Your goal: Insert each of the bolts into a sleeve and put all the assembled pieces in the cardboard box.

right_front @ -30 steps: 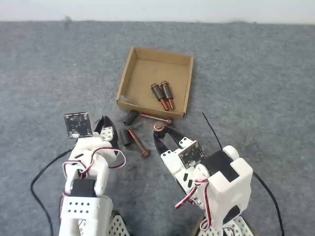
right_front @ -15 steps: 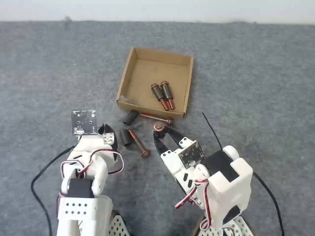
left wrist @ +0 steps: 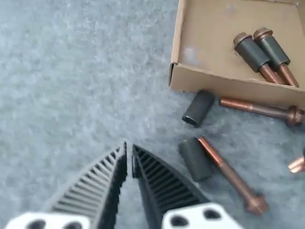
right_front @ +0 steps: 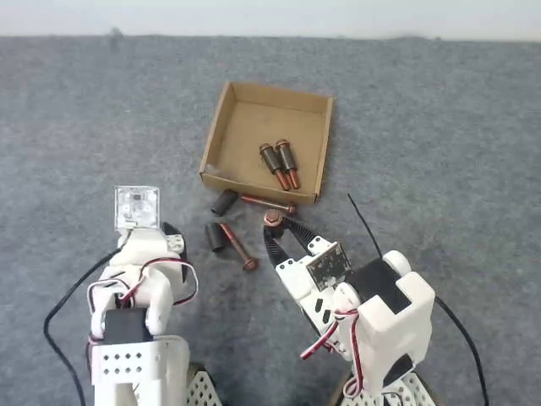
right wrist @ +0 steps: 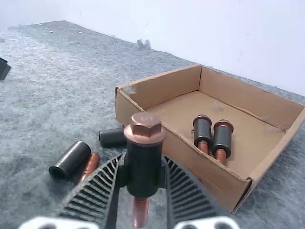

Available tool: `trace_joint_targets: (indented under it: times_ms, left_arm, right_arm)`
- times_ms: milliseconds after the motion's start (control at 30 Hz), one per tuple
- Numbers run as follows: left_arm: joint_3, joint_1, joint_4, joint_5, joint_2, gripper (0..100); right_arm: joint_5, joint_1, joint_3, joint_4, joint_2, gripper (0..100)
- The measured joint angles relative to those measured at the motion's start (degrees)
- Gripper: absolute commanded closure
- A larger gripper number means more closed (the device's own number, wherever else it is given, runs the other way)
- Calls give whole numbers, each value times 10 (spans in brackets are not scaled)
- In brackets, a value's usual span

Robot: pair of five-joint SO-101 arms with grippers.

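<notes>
1. The right gripper (right wrist: 143, 164) has its fingers clamped on an assembled piece (right wrist: 143, 152), a bolt inside a dark sleeve. It stands upright between them, with the copper hex head above the fingertips and the threaded end poking out below.
2. The left gripper (left wrist: 129, 153) has its fingers pressed together with nothing between them. Their tips are over the grey carpet (left wrist: 71, 71).
3. Just ahead of the left fingertips and off to one side lies the near sleeve (left wrist: 194, 159), with the near bolt (left wrist: 228, 174) just beside it on the carpet.
4. Farther out from those fingertips, the far sleeve (left wrist: 198, 107) and the far bolt (left wrist: 259, 109) lie close together, right against the outer wall of the cardboard box (left wrist: 219, 86).
5. Beyond the right fingers the box sits open, and the two finished pieces (right wrist: 212, 136) lie side by side inside it.
</notes>
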Motion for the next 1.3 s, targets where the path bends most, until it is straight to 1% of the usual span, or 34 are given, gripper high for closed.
trace_joint_targets:
  times_ms: [233,367,500,867,967,1100,1167,1300]
  left_arm:
    - [0,-2,0,-4,-9,990]
    - [0,-1,36,-4,-89,990]
    - [26,-1,44,-4,-186,990]
    - [39,-5,45,-4,-188,990]
    - [69,-5,43,-4,-188,989]
    - [119,-6,16,-4,-188,989]
    - [126,-1,11,-4,-188,989]
    - [127,-1,28,-4,-188,989]
  right_arm:
    - [0,0,0,0,0,992]
    - [0,0,0,0,0,992]
    - [0,0,0,0,0,992]
    - [0,2,0,0,0,992]
    - [0,25,0,-18,0,992]
    - [0,61,8,-33,-30,992]
    - [0,69,11,-32,-43,992]
    - [0,77,16,-4,-68,992]
